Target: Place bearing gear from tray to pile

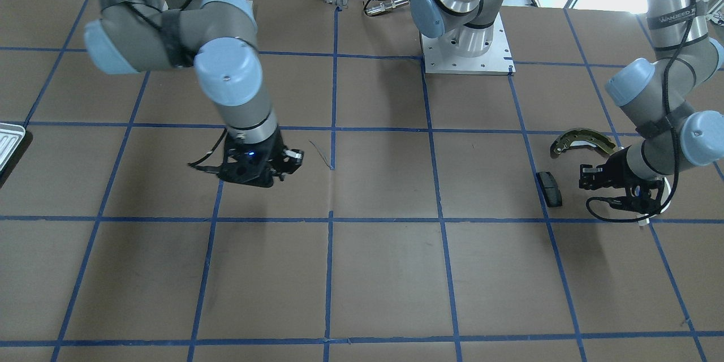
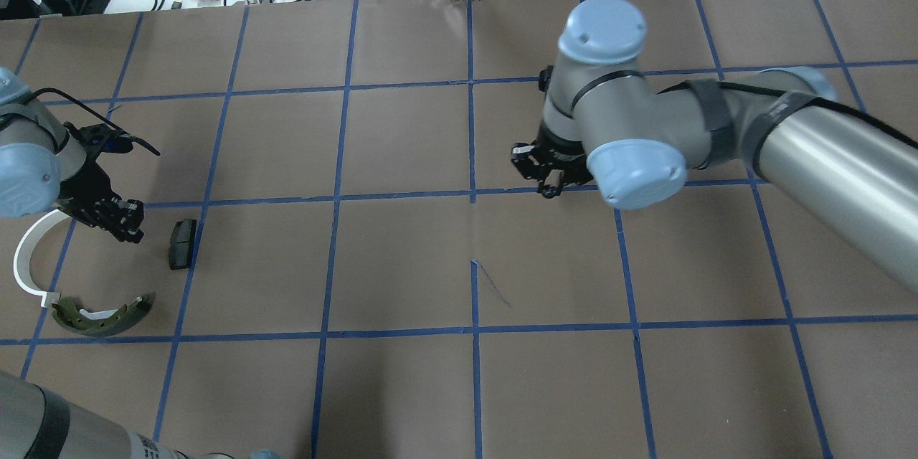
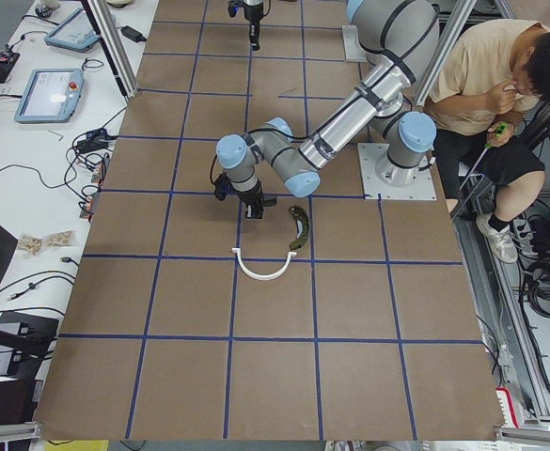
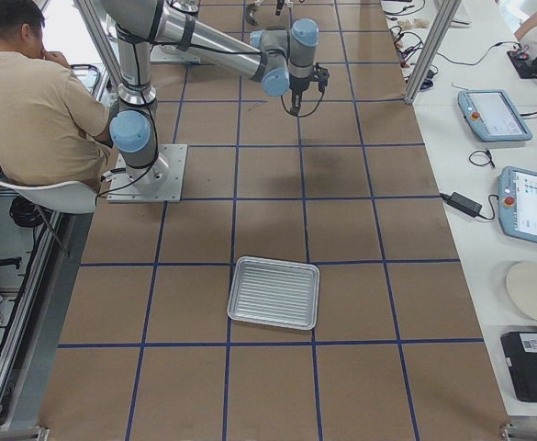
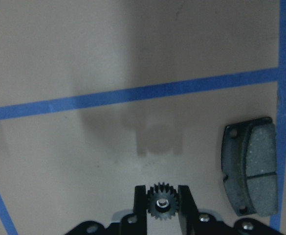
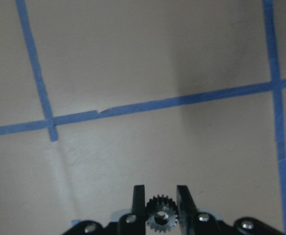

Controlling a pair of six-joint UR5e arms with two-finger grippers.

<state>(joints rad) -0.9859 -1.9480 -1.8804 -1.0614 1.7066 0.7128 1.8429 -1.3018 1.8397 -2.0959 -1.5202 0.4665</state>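
Note:
My left gripper (image 5: 162,199) is shut on a small dark bearing gear (image 5: 162,206) and holds it just above the table. It hangs beside the pile (image 2: 125,224): a black pad (image 2: 181,244) (image 5: 248,171), a bronze shoe (image 2: 100,315) and a white arc (image 2: 25,265). My right gripper (image 6: 161,198) is shut on a second bearing gear (image 6: 161,214) over bare table near the middle (image 2: 536,172). The silvery ribbed tray (image 4: 274,262) lies far from both arms and looks empty; its corner shows in the front-facing view (image 1: 8,141).
Brown table with a blue tape grid. The right arm's base plate (image 1: 466,54) stands at the robot's side. An operator (image 3: 500,94) sits beside the table. Cables and tablets lie on the white bench (image 4: 525,184) along the far edge.

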